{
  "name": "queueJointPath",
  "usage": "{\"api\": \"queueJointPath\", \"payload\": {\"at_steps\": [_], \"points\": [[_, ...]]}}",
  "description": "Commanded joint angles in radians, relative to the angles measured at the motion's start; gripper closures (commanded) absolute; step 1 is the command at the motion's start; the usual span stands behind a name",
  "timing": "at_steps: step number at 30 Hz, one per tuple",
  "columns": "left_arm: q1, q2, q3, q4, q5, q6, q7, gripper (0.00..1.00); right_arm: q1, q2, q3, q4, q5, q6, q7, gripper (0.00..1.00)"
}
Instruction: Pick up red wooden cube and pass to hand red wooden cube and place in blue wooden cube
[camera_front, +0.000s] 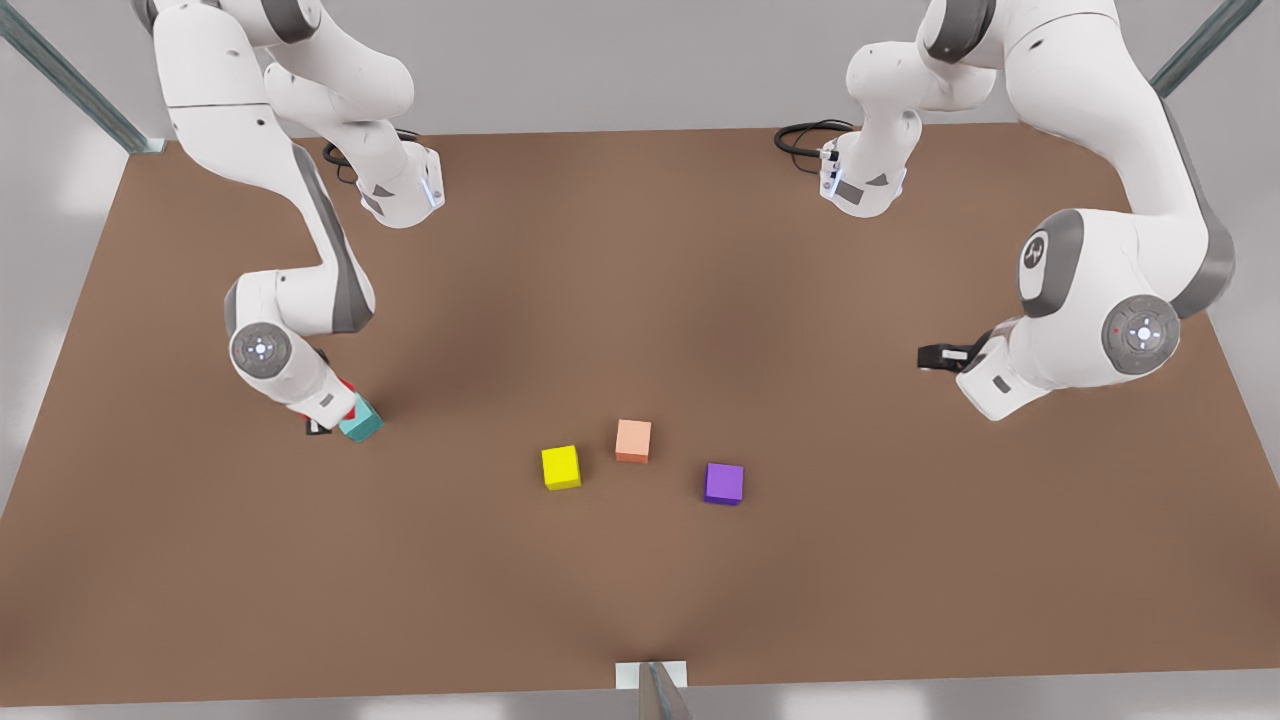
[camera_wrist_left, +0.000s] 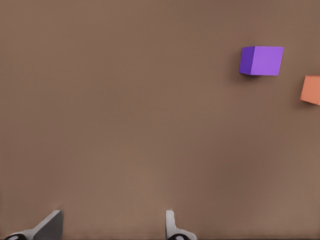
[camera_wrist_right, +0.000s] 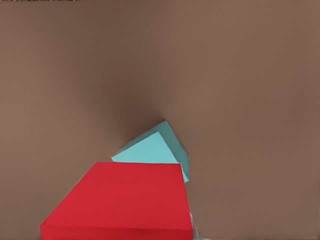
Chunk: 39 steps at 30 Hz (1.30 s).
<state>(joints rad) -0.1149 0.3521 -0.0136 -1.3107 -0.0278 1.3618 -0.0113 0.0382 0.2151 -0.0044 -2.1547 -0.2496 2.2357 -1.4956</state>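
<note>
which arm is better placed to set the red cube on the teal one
The right arm. Its gripper is low at the blue wooden cube, and its wrist view shows the red wooden cube close up, overlapping it. The left gripper waits open, far across the table.

Light: even, soft, bright overall.
Shadows: broad faint dark patches on the brown matte tabletop (camera_front: 640, 300) centre; small soft shadows beside cubes.
Glare: pale blurred patches along frame edges.
Focus: slightly soft throughout.

The red wooden cube (camera_wrist_right: 120, 200) sits partly over the blue wooden cube (camera_front: 362, 423), at the front view's left of the table (camera_front: 640, 250).
</note>
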Motion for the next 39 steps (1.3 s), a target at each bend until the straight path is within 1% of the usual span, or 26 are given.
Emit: {"api": "queueJointPath", "payload": {"at_steps": [1,6,10,16,21,22,23,24,33,39], "points": [[-0.002,-0.012,-0.003,-0.015,0.011,0.008,0.07,0.0,0.0,-0.002,0.0,-0.024,-0.005,0.165,0.433,0.45],[-0.005,-0.012,-0.005,-0.015,0.011,-0.009,0.071,0.0,-0.009,-0.002,-0.003,-0.07,-0.005,0.22,0.433,0.44],[-0.005,-0.012,-0.026,-0.015,0.012,-0.01,0.071,0.0,-0.011,0.001,-0.011,-0.114,-0.022,0.246,0.431,0.44],[0.0,-0.012,-0.026,-0.015,0.012,-0.01,0.07,0.0,-0.011,0.018,-0.031,-0.122,-0.05,0.275,0.433,0.44],[-0.003,-0.012,-0.026,-0.016,0.012,-0.012,0.07,0.0,-0.018,0.029,-0.028,-0.131,-0.05,0.285,0.434,0.42],[-0.005,-0.012,-0.026,-0.015,0.012,-0.012,0.07,0.0,-0.018,0.032,-0.028,-0.131,-0.048,0.285,0.434,0.4],[-0.008,-0.012,-0.026,-0.015,0.012,-0.012,0.07,0.0,-0.018,0.032,-0.028,-0.131,-0.048,0.285,0.44,0.33],[-0.008,-0.012,-0.026,-0.015,0.012,-0.012,0.07,0.0,-0.017,0.033,-0.026,-0.131,-0.043,0.285,0.442,0.0],[-0.011,-0.01,-0.028,-0.015,0.016,-0.016,0.07,0.0,-0.014,0.021,-0.025,-0.131,-0.04,0.272,0.445,0.0],[-0.011,-0.01,-0.028,-0.015,0.016,-0.016,0.07,0.0,-0.014,-0.005,-0.02,-0.162,-0.036,0.263,0.445,0.0]]}}
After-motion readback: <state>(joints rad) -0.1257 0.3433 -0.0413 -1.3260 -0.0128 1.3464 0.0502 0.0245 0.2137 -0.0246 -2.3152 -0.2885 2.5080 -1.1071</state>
